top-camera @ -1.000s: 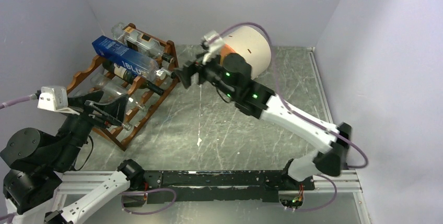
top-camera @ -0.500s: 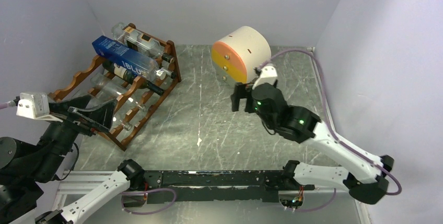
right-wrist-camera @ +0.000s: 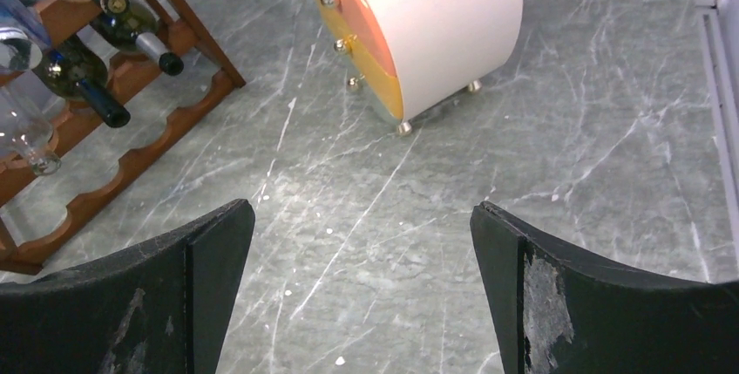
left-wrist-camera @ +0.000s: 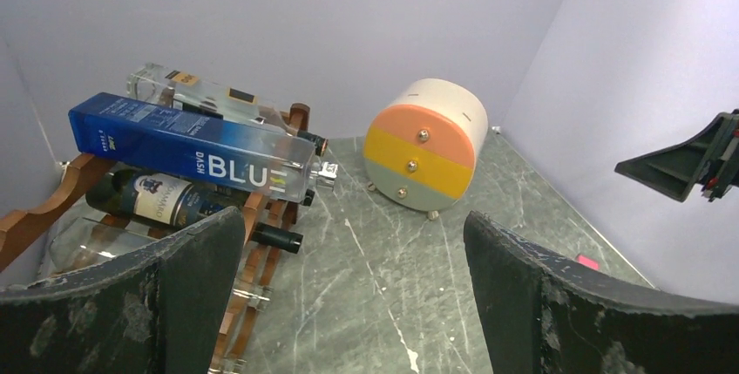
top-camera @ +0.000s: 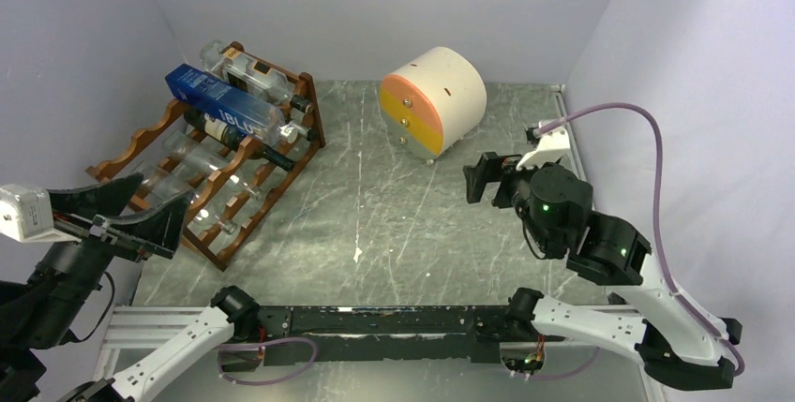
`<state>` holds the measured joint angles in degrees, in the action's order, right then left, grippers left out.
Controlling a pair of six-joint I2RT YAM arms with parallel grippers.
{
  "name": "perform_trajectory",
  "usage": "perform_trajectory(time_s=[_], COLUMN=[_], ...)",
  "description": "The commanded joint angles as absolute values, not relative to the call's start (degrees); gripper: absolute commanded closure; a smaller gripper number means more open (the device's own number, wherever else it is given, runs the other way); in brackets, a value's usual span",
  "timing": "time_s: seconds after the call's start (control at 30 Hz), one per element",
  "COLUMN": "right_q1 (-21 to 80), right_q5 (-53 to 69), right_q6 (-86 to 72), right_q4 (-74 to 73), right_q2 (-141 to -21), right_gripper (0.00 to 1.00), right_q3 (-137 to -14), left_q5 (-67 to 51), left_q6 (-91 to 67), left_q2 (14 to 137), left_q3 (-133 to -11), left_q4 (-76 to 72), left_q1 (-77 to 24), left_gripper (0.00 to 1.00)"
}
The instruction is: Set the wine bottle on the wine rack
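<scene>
Both jaws wide open, holding nothing. I see the dark glass wine bottle point(left-wrist-camera: 161, 200) lying in the reddish-brown wooden scalloped wine rack point(top-camera: 225, 252); left gripper point(left-wrist-camera: 353, 217) near it, right gripper point(right-wrist-camera: 362, 208) well apart.

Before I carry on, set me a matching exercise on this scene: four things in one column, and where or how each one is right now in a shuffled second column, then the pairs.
Things
1. blue bottle
2. dark wine bottle
3. round drawer unit
4. right gripper

Places or states
A. open, holding nothing, over the right side of the table
B. standing on the table, apart from the wine rack
C. lying on the wine rack, marked BLUE
D. lying on the wine rack just beneath the blue bottle

Pairs: 1-C; 2-D; 3-B; 4-A
</scene>
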<state>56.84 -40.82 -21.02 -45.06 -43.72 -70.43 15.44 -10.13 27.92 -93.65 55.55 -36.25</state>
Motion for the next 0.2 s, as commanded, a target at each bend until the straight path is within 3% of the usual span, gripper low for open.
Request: perform_trajectory(time_s=[0.0,0.17], right_q1=[56.7,56.7], right_q5=[-43.29,-43.29], right_q6=[-17.59,-17.67], right_q4=[-44.74,-43.8], right_q2=[-42.2,-41.99], right_gripper=[0.0,0.0], right_q3=[-72.81,-72.43], left_q5=[13.66,14.03], left_q6=[-8.58,-8.78], left_q2=[29.26,29.15], left_q3=[-93.84,-92.55], left_q4=[55.9,55.24], left_q1=[-35.19,-35.22], left_gripper=[0.01,0.01])
